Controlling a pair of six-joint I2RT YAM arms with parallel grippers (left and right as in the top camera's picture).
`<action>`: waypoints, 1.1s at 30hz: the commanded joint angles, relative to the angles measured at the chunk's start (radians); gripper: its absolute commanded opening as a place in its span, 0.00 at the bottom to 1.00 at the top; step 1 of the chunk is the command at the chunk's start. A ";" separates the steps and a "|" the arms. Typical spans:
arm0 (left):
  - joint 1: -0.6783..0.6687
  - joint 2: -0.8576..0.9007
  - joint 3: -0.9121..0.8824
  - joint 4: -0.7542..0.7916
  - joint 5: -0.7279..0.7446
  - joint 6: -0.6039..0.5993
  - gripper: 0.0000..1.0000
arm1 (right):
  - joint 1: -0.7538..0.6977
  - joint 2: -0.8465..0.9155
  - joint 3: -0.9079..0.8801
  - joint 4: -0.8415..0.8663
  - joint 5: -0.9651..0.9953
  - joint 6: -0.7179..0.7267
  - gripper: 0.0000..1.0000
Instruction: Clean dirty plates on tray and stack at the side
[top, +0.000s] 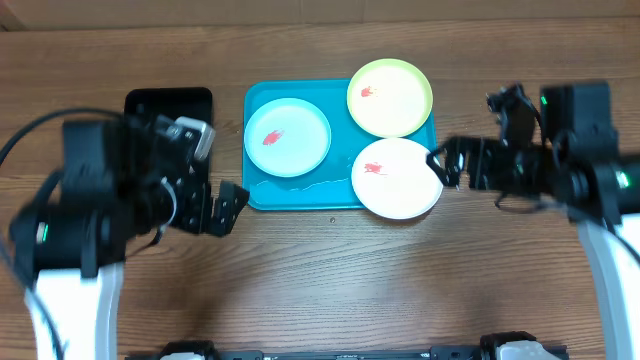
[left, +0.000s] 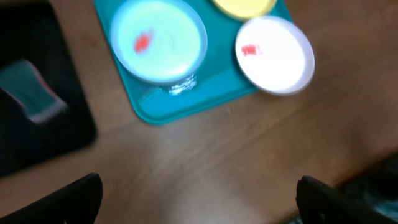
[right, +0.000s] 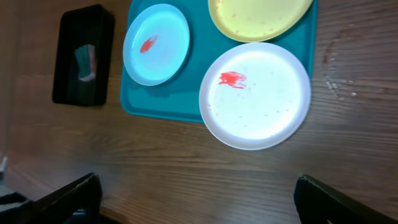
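Where the tray (top: 340, 152) lay: on the far half of the wooden table (top: 320, 290), near its middle, with all three plates on it, none stacked.
Blue plate (top: 287, 138): sat flat in the tray's left part, with a red smear near its centre.
Yellow-green plate (top: 390, 97): was at the far right corner, its edge reaching over the far rim; it bore a small red smear.
White plate (top: 397, 178): was at the near right corner and hung out over the rim above the wood, with a red smear left of centre. Whether it touched the yellow-green plate could not be told.
Black tray (top: 168, 105): stood apart to the left of the blue one and carried a dark green sponge with a pale edge (right: 85, 63).
Left gripper (top: 235, 205): had its fingers spread wide and held nothing, over bare wood by the tray's near left corner.
Right gripper (top: 438, 165): had its fingers parted and empty, high up by the white plate's right edge. It did not touch the plate.
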 joint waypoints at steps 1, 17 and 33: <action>-0.002 0.126 0.024 -0.037 0.053 -0.016 1.00 | 0.005 0.088 0.032 -0.001 -0.132 -0.002 1.00; 0.000 0.464 0.099 0.023 -0.095 -0.330 0.77 | 0.188 0.335 0.032 0.308 0.161 0.294 0.76; 0.014 0.491 0.356 -0.010 -0.625 -0.628 0.88 | 0.382 0.695 0.032 0.704 0.283 0.392 0.40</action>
